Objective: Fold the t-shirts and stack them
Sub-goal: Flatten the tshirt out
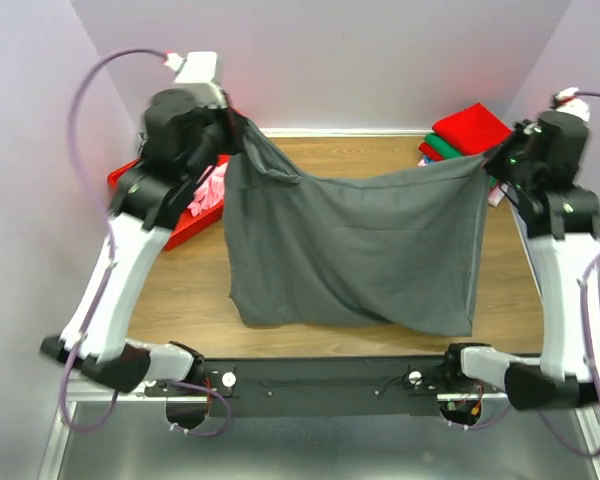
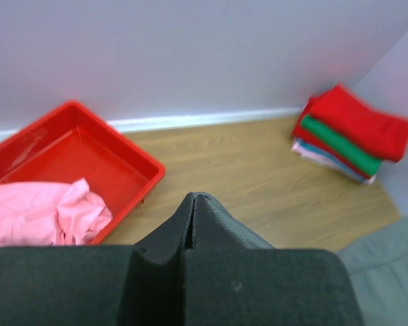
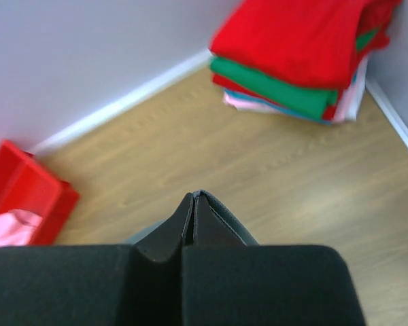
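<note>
A dark grey t-shirt [image 1: 355,245] hangs spread between both grippers above the wooden table, its lower edge near the front. My left gripper [image 1: 238,135] is shut on its upper left corner; in the left wrist view the jaws [image 2: 192,198] pinch cloth, and grey cloth [image 2: 387,251] shows at lower right. My right gripper [image 1: 492,160] is shut on the upper right corner; in the right wrist view [image 3: 194,195] a cloth edge lies between the jaws. A pink t-shirt [image 2: 41,214] lies crumpled in the red bin. Folded red and green shirts [image 1: 465,133] are stacked at the back right.
The red plastic bin [image 1: 185,225] stands at the back left, also in the left wrist view [image 2: 115,159]. The folded stack [image 3: 299,61] sits in the back right corner against the walls. Walls enclose the table at the back and both sides.
</note>
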Robot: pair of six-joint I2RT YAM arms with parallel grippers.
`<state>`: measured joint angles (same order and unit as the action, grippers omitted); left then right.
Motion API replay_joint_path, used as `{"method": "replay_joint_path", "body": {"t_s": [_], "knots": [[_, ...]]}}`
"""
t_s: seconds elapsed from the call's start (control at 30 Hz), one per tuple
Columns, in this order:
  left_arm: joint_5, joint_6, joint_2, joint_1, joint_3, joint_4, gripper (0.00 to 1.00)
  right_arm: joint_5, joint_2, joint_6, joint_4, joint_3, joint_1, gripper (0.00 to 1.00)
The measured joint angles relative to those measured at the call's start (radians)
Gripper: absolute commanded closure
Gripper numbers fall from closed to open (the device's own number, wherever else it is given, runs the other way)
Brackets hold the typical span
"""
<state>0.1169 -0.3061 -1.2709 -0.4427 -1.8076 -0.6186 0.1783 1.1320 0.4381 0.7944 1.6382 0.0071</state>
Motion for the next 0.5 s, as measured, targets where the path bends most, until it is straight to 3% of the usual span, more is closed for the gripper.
{"method": "replay_joint_path", "body": {"t_s": [0.2, 0.37, 0.5], "knots": [[0.001, 0.046, -0.246, 0.003, -0.102, -0.028, 1.00, 0.021, 0.233, -0.012, -0.037, -0.003, 0.000, 0.99], [0.007, 0.080, -0.417, 0.015, -0.403, -0.058, 1.00, 0.024, 0.399, -0.040, -0.058, 0.185, 0.000, 0.99], [0.022, 0.102, -0.423, 0.018, -0.481, -0.021, 1.00, 0.027, 0.470, -0.066, -0.092, 0.327, 0.000, 0.99]]}}
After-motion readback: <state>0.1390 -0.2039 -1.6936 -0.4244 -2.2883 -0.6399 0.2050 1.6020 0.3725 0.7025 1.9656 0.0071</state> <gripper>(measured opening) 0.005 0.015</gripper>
